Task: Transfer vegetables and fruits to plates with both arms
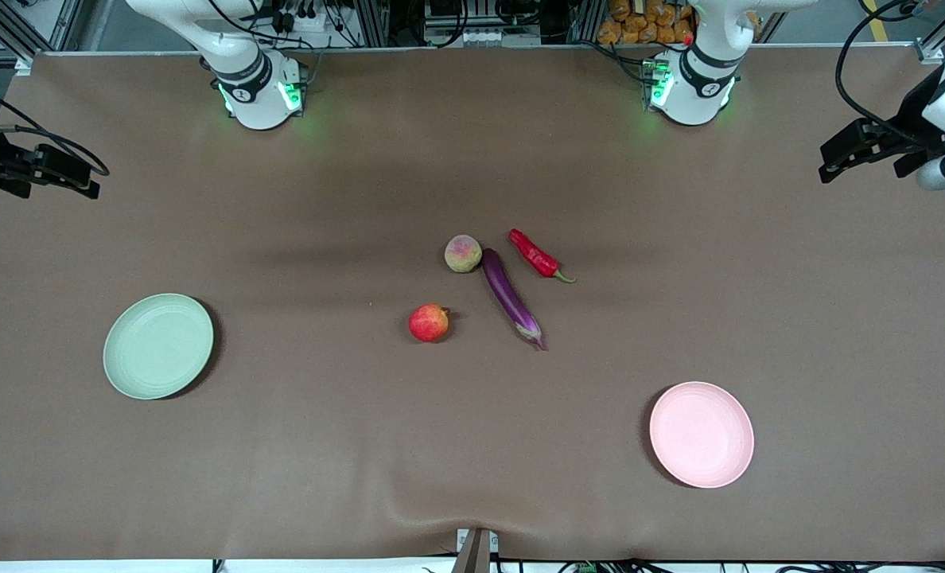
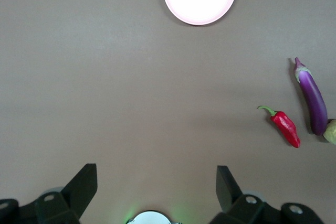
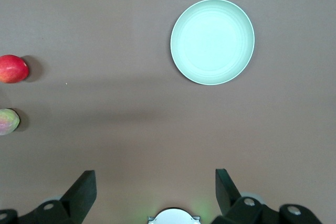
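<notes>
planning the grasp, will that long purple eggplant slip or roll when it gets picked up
The eggplant looks glossy, so it may slip between closing jaws. Long and slim, it would likely droop at one end if gripped off-centre. Lying flat beside the peach, it could roll sideways when nudged.

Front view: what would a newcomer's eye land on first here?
Four bright items cluster mid-table: the purple eggplant lies between the red chili pepper and the peach, with the red apple nearer the camera. The mint green plate sits toward the right arm's end, the pink plate toward the left arm's end, both bare.
</notes>
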Robot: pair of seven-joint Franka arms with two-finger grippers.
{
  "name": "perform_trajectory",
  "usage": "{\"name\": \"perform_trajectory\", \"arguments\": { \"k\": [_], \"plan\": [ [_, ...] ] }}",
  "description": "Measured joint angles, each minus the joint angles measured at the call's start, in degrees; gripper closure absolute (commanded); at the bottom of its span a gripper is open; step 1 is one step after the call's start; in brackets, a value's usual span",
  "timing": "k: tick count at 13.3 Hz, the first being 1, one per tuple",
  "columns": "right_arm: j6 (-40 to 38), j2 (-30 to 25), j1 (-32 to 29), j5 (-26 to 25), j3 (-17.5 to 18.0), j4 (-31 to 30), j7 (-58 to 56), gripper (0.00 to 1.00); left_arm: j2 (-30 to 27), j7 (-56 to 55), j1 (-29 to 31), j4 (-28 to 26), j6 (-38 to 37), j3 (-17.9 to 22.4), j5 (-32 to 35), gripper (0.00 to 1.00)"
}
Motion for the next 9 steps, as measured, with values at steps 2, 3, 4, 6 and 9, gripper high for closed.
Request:
{"name": "perform_trajectory", "arguments": {
  "k": [2, 3, 4, 6, 9],
  "plan": [
    [0.0, 0.0, 0.0, 0.0, 0.0, 0.0, 0.0, 0.0, 0.1, -0.3, 0.0, -0.9, -0.2, -1.4, 0.0, 0.0],
    [0.0, 0.0, 0.0, 0.0, 0.0, 0.0, 0.0, 0.0, 0.1, -0.6, 0.0, -1.3, -0.2, -1.8, 0.0, 0.0],
    [0.0, 0.0, 0.0, 0.0, 0.0, 0.0, 0.0, 0.0, 0.1, -0.7, 0.0, -1.6, -0.2, -2.1, 0.0, 0.0],
    [0.0, 0.0, 0.0, 0.0, 0.0, 0.0, 0.0, 0.0, 0.1, -1.0, 0.0, -1.9, 0.0, -2.5, 0.0, 0.0],
    [0.0, 0.0, 0.0, 0.0, 0.0, 0.1, 0.0, 0.0, 0.9, -1.1, -0.1, -6.1, 4.7, -2.8, 0.0, 0.0]
  ]
}}
